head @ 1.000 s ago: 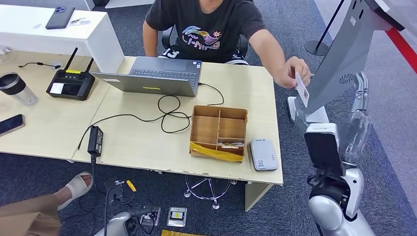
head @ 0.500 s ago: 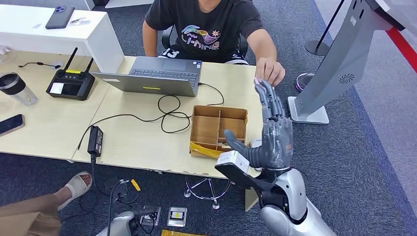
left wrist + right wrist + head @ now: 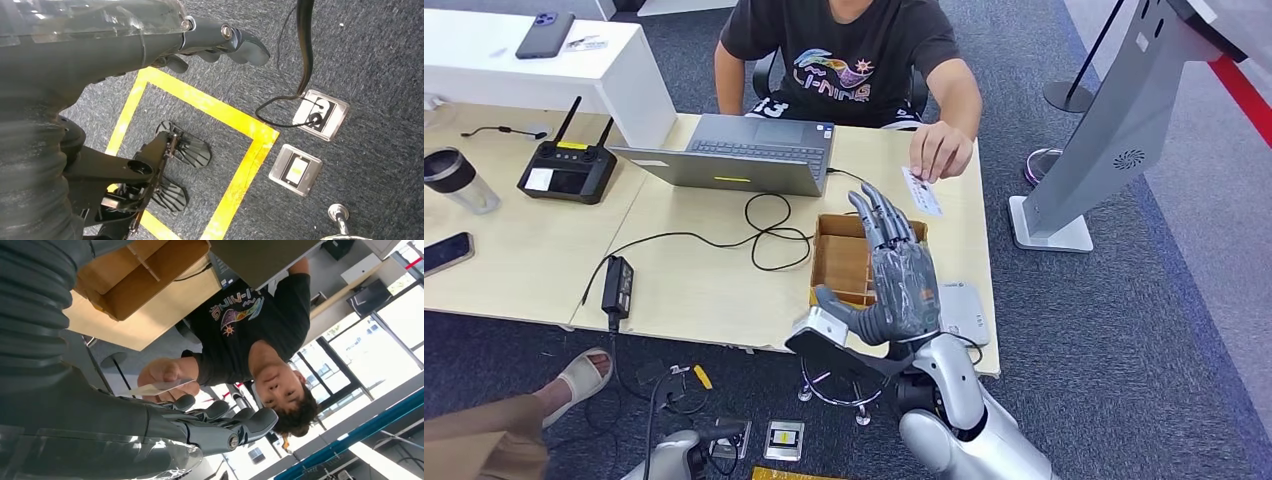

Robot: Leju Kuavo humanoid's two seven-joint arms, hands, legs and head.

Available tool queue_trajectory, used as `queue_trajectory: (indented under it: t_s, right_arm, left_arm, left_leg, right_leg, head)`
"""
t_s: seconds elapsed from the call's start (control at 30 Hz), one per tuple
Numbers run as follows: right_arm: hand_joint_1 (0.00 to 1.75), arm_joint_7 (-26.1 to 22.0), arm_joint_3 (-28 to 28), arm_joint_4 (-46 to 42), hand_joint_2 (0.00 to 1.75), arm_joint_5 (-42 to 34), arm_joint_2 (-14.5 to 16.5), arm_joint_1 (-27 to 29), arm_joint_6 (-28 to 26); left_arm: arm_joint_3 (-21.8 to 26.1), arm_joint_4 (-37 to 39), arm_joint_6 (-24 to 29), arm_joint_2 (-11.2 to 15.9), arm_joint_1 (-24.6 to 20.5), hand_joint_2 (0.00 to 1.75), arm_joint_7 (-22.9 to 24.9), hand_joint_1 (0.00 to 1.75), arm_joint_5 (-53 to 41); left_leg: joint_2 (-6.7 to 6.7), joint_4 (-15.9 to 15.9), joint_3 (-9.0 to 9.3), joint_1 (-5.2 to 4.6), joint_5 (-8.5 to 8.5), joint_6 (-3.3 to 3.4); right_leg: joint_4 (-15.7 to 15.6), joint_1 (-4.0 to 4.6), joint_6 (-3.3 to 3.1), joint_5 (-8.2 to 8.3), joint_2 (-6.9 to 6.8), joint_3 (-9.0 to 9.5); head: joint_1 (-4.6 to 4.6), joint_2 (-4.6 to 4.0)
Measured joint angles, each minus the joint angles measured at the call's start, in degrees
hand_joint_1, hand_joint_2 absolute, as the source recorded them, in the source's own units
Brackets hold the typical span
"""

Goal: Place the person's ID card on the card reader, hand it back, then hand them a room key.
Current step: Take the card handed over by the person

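The right hand is raised over the near right part of the counter, palm toward the person, its fingers straight and close together; it holds nothing. The thumb sticks out to the side above the counter's front edge. In the right wrist view the same fingers lie just below the card.

The person's hand holds the ID card at the far right of the counter, just beyond the robot's fingertips and not touching them. The card is white with small print too fine to read. In the right wrist view the card shows edge-on in the person's hand.

Under the raised hand stands a wooden box with compartments, yellow tape along its front. Just right of it lies the grey card reader, partly hidden by the hand.

The person's black T-shirt reads "LI-NING" below a coloured graphic. A grey laptop stands open before them, a black cable looping from it to a power brick. Further left are a black remote with two antennas, a cup and a phone.

The left hand hangs over the carpet, fingers extended, holding nothing, above yellow floor tape and two floor sockets.
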Motion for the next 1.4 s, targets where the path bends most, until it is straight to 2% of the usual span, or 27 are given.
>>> queue_trajectory:
  t_s: [0.43,0.57,0.87,1.03,1.1,1.13,1.17,1.23,1.27,1.3,1.4]
  right_arm:
    - [0.00,5.52,0.35,13.10,1.75,5.38,3.58,-5.27,-6.14]
    - [0.00,7.18,-0.15,15.80,1.75,6.28,3.65,-6.22,-6.89]
    - [0.00,7.52,-0.39,17.22,1.75,6.51,3.67,-6.60,-6.94]
    - [0.00,9.74,-2.00,20.84,1.75,6.71,3.63,-6.90,-6.76]
    - [0.05,9.93,-2.62,21.71,1.75,6.45,3.62,-6.91,-6.73]
    - [0.21,9.91,-2.78,21.90,1.75,6.39,3.62,-6.91,-6.72]
    - [0.51,9.87,-2.93,22.11,1.75,6.32,3.62,-6.92,-6.71]
    - [1.26,9.67,-3.10,22.54,1.75,6.16,3.63,-6.92,-6.75]
    - [1.51,9.52,-3.15,22.80,1.75,6.10,3.63,-6.92,-6.79]
    - [1.62,9.38,-3.20,23.05,1.75,6.06,3.65,-6.92,-6.85]
    - [1.70,9.11,-3.48,23.75,1.75,6.05,3.68,-6.93,-7.00]
  left_arm:
    - [-3.20,-0.02,0.07,0.11,0.01,1.75,0.25,0.00,-0.48]
    - [-4.21,-0.01,0.07,-0.21,-0.24,1.75,1.11,0.00,-1.66]
    - [-4.76,-0.02,0.07,-0.38,-0.43,1.75,1.19,0.00,-1.95]
    - [-5.86,0.01,0.07,-0.97,-1.31,1.75,2.01,0.00,-4.28]
    - [-5.88,0.01,0.07,-1.16,-1.54,1.75,2.02,0.00,-4.73]
    - [-5.89,0.01,0.07,-1.19,-1.58,1.75,2.02,0.00,-4.88]
    - [-5.88,0.01,0.07,-1.22,-1.60,1.75,2.03,0.00,-5.06]
    - [-5.86,0.01,0.07,-1.23,-1.62,1.75,2.03,0.00,-5.54]
    - [-5.85,0.01,0.07,-1.24,-1.63,1.75,2.03,0.00,-5.75]
    - [-5.84,0.01,0.07,-1.25,-1.64,1.75,2.03,0.00,-5.98]
    - [-5.80,0.01,0.07,-1.39,-1.64,1.75,2.04,0.00,-6.59]
  left_leg:
    - [0.00,0.01,-0.01,-0.01,0.02,-0.03]
    - [0.02,0.01,-0.02,-0.01,0.02,-0.03]
    - [0.04,0.02,-0.03,-0.01,0.02,-0.04]
    - [0.05,0.02,-0.05,-0.01,0.02,-0.04]
    - [0.05,0.02,-0.06,-0.01,0.02,-0.04]
    - [0.05,0.02,-0.06,-0.01,0.02,-0.04]
    - [0.05,0.02,-0.07,-0.01,0.02,-0.04]
    - [0.05,0.02,-0.07,-0.01,0.02,-0.04]
    - [0.05,0.02,-0.07,-0.01,0.02,-0.04]
    - [0.05,0.02,-0.07,-0.01,0.02,-0.04]
    - [0.04,0.02,-0.08,-0.01,0.02,-0.04]
  right_leg:
    - [0.00,0.00,0.00,0.00,0.02,-0.07]
    - [0.00,-0.01,0.00,0.01,0.04,-0.09]
    - [0.00,-0.01,0.00,0.01,0.08,-0.12]
    - [0.00,0.00,0.00,0.01,0.10,-0.16]
    - [0.00,-0.01,0.00,0.01,0.10,-0.16]
    - [0.00,-0.01,0.00,0.01,0.10,-0.16]
    - [0.00,-0.01,0.00,0.01,0.10,-0.16]
    - [0.00,0.00,0.00,0.01,0.10,-0.17]
    - [0.00,0.00,0.00,0.01,0.10,-0.17]
    - [0.00,0.00,0.00,0.01,0.10,-0.17]
    - [0.00,-0.01,0.00,0.01,0.09,-0.17]
  head:
    - [0.02,0.00]
    - [0.02,0.00]
    - [0.02,0.00]
    - [0.01,0.00]
    - [0.02,0.00]
    - [0.02,0.00]
    - [0.02,0.00]
    - [0.01,0.00]
    - [0.02,0.00]
    - [0.01,0.00]
    - [0.01,0.00]
